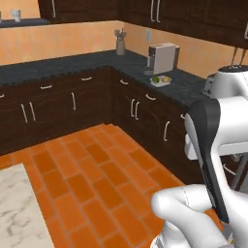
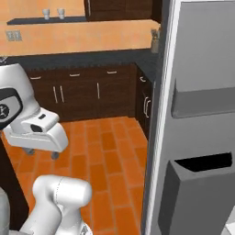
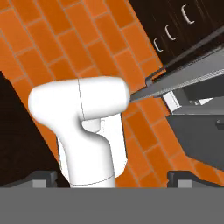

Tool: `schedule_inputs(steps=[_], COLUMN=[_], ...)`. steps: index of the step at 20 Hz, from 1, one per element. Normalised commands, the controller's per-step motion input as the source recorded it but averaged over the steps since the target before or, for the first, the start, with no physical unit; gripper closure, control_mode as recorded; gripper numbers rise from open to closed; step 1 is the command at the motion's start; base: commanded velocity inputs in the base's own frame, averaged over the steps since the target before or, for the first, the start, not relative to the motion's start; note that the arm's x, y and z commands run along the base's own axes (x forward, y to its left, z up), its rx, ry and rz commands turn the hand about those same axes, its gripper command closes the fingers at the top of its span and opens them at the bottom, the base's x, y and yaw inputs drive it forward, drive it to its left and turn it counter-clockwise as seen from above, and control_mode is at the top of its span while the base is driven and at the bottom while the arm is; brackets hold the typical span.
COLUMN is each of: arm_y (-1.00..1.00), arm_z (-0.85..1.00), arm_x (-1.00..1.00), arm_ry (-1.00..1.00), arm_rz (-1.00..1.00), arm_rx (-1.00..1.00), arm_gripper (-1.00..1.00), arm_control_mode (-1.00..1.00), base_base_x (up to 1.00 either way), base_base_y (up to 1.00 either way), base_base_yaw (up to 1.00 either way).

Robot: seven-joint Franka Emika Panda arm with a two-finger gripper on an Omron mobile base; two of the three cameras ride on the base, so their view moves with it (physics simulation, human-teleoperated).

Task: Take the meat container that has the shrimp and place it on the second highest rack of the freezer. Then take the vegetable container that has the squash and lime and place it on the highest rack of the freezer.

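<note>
1. Left base view: the vegetable container [image 1: 161, 81] sits on the dark bench [image 1: 186, 87] toward 1 o'clock, just in front of a boxy grey appliance [image 1: 162, 57]. In it lie the green lime [image 1: 155, 79] and, touching or just beside it, the yellow squash [image 1: 165, 79]. A utensil holder [image 1: 120, 44] stands in the corner at 12 o'clock. The white arm fills 4 to 5 o'clock, well apart from the container.

2. Right base view: the freezer [image 2: 197, 119] door, light grey with inner door bins, stands open from 1 to 5 o'clock. Its racks are hidden here. The orange tiled floor [image 2: 108, 147] lies between it and the dark cabinets [image 2: 82, 89].

3. Hand view: the claw [image 3: 113, 178] shows two dark fingertips [image 3: 181, 177] spread fully wide at 6 o'clock with nothing between them; it looks down at the floor, the open door's edge at 3 o'clock.

4. Risks, as I judge them: no shrimp container is visible, so the robot could take the vegetable container first, out of order. The open door stands close, and a wide swing could strike it. A shallow container could tip and spill the round lime.
</note>
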Motion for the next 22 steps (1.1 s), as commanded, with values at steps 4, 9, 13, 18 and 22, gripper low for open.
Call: schedule_inputs(steps=[4, 9, 13, 18, 22], arm_y=[0.00, 0.00, 0.00, 0.00, 0.00], arm_z=[0.00, 0.00, 0.00, 0.00, 0.00], arm_x=[0.00, 0.00, 0.00, 0.00, 0.00], arm_ry=[0.00, 0.00, 0.00, 0.00, 0.00], arm_rz=[0.00, 0.00, 0.00, 0.00, 0.00], arm_rx=[0.00, 0.00, 0.00, 0.00, 0.00], arm_gripper=[-1.00, -1.00, -1.00, -1.00, -1.00], arm_control_mode=[1.00, 1.00, 1.00, 1.00, 1.00], base_base_x=[1.00, 1.00, 1.00, 1.00, 0.76], base_base_y=[0.29, 0.01, 0.03, 0.09, 0.21], base_base_yaw=[0.01, 0.00, -0.02, -0.20, -0.46])
